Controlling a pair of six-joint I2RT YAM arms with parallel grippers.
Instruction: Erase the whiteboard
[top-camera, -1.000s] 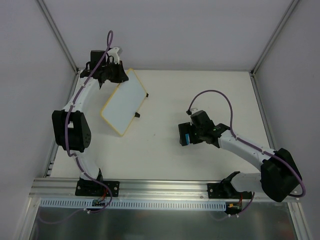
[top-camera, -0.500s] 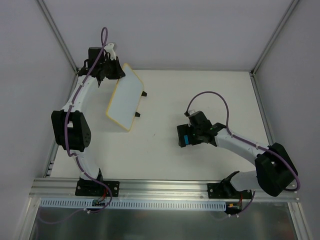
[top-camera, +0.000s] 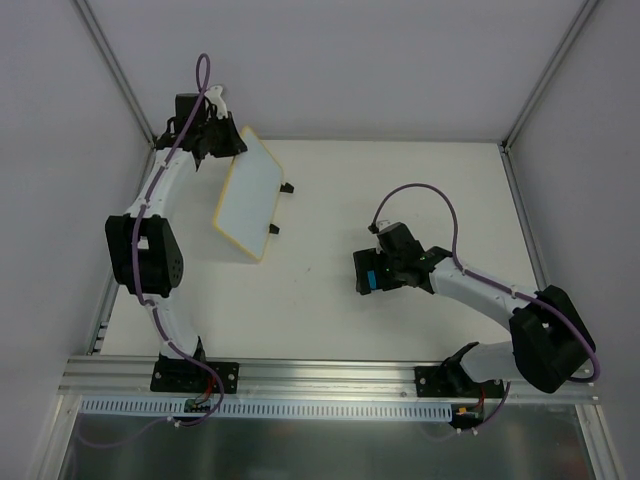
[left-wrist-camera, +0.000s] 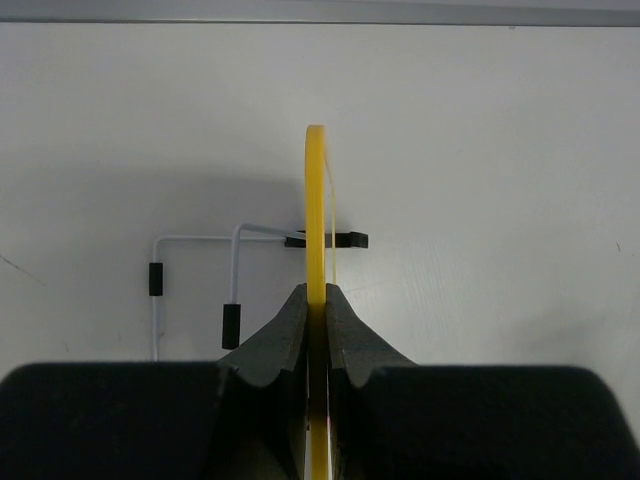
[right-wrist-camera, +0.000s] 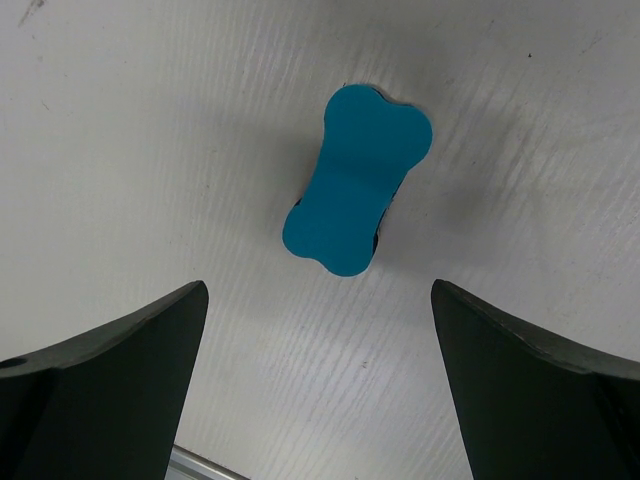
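White tabletop (top-camera: 330, 300) (matte, scuffed); pale grey walls (top-camera: 330, 60); aluminium rail (top-camera: 330, 372) along near edge.

- Dim, uneven, diffuse light fills the wrist views, and the table (top-camera: 400, 200) reads grey there.
- A soft grey shadow spreads left of the whiteboard (left-wrist-camera: 316, 190), beyond the left gripper (left-wrist-camera: 316, 293).
- A thin dark shadow hugs the blue eraser (right-wrist-camera: 357, 180), ahead of the right gripper (right-wrist-camera: 318, 288).
- Both grippers' jaws look dark and slightly soft.

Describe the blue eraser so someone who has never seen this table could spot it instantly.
On the white table, look to the right half, under the open right pincer. The eraser lies there untouched: a small teal block, waisted like a bone, unlike the flat yellow-framed whiteboard held by the left pincer.
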